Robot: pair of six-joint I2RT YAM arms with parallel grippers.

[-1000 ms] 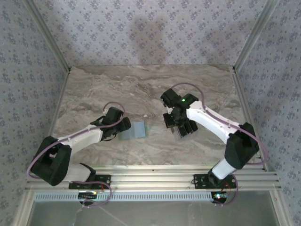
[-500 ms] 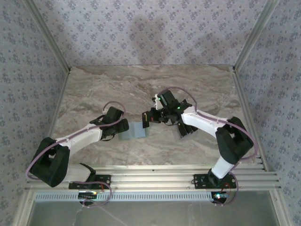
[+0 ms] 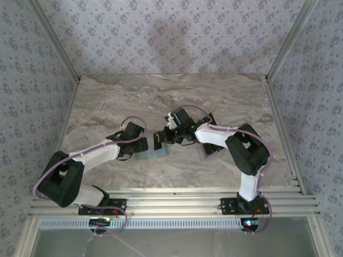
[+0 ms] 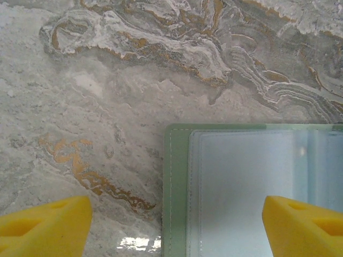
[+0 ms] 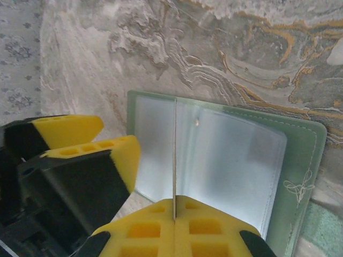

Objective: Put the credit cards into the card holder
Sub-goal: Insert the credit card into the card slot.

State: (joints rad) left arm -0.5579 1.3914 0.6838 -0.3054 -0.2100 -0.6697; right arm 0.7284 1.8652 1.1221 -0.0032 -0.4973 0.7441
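Above card holder (image 5: 301,155), credit card (image 5: 174,160) (edge-on)

The table (image 4: 107,80) under me is grey-white marble run through with ochre and rust veins. The card holder (image 4: 176,187) is sage green with a pale stitched line along its border, and its clear sleeves look pale blue-grey. At the lower right of the right wrist view, a thin cream flourish marks the green. The pads (image 4: 43,225) of my left gripper (image 4: 177,227) are bright yellow, and so are those of my right gripper (image 5: 174,227), which are patterned with square pits. The credit card (image 5: 174,155) in it shows a pale edge, and its face is black in the top view. My arms (image 3: 96,154) are white with black joints. The walls (image 3: 161,37) are lilac-grey with small flower sprigs.
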